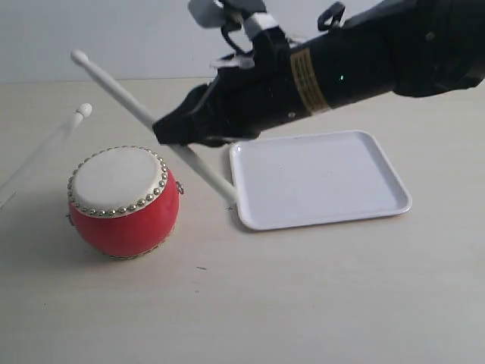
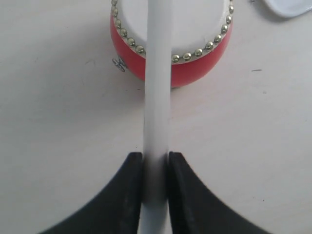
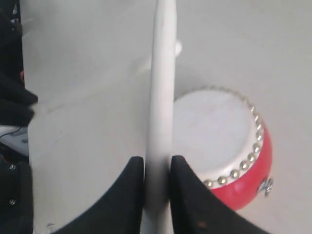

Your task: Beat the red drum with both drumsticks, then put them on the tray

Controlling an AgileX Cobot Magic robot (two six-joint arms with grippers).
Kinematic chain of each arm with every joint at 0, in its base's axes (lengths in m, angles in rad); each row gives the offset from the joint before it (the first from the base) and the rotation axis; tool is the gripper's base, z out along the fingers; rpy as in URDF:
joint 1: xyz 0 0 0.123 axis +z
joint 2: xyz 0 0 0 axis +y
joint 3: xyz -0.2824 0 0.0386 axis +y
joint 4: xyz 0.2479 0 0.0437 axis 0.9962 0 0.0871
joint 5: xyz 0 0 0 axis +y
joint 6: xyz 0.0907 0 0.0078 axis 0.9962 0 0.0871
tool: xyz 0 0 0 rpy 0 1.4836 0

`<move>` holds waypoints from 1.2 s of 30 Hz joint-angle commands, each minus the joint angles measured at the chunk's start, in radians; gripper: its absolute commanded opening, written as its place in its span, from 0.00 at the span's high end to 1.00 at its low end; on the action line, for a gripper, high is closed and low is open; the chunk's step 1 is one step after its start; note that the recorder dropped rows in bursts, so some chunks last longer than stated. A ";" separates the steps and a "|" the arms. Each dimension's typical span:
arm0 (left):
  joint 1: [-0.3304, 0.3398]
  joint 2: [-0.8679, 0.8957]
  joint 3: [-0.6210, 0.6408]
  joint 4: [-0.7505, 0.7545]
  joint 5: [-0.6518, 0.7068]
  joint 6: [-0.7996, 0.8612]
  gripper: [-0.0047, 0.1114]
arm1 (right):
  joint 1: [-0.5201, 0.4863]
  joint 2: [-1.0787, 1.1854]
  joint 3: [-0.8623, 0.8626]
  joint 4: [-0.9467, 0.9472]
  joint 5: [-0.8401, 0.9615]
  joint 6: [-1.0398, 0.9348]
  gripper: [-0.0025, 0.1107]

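Observation:
The red drum (image 1: 125,220) stands on the table at the left, its off-white skin ringed with studs. The white tray (image 1: 326,178) lies to its right. My right gripper (image 1: 163,135) reaches across to just behind the drum. It is shut on a drumstick (image 1: 114,87) that slants up and left, tip raised and butt end near the tray's left edge. The other drumstick (image 1: 49,144) enters from the left, its tip above the drum's left side. My left gripper (image 2: 156,158) is shut on that drumstick (image 2: 157,73), which points over the drum (image 2: 195,70).
My black right arm (image 1: 341,72) stretches from the upper right over the tray's far edge. Pale tabletop (image 1: 303,303) spreads in front of the drum and tray. A corner of the tray (image 2: 287,7) shows in the left wrist view.

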 commanded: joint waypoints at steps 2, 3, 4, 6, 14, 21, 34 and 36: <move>-0.005 -0.001 0.005 -0.002 -0.068 -0.004 0.96 | -0.001 -0.091 -0.022 0.008 0.008 -0.019 0.98; -0.005 -0.001 0.005 -0.002 -0.082 -0.004 0.96 | -0.001 -0.103 -0.022 0.008 -0.002 -0.018 0.98; -0.005 -0.001 0.005 -0.002 -0.092 0.000 0.96 | -0.001 -0.114 -0.022 0.008 -0.019 -0.018 0.98; -0.005 -0.001 0.005 -0.002 -0.092 0.000 0.96 | -0.001 -0.132 -0.022 0.008 -0.019 -0.018 0.98; -0.005 -0.001 0.005 -0.002 -0.091 0.000 0.96 | -0.001 -0.148 -0.022 0.008 -0.017 -0.016 0.98; -0.005 -0.001 0.005 -0.002 -0.091 0.000 0.96 | -0.001 -0.148 -0.022 0.008 -0.017 -0.015 0.98; -0.005 -0.001 0.005 -0.002 -0.090 0.002 0.96 | -0.001 -0.148 -0.022 0.008 0.002 -0.015 0.98; -0.005 -0.001 0.005 -0.002 -0.090 0.002 0.96 | -0.001 -0.148 -0.022 0.008 0.001 -0.025 0.98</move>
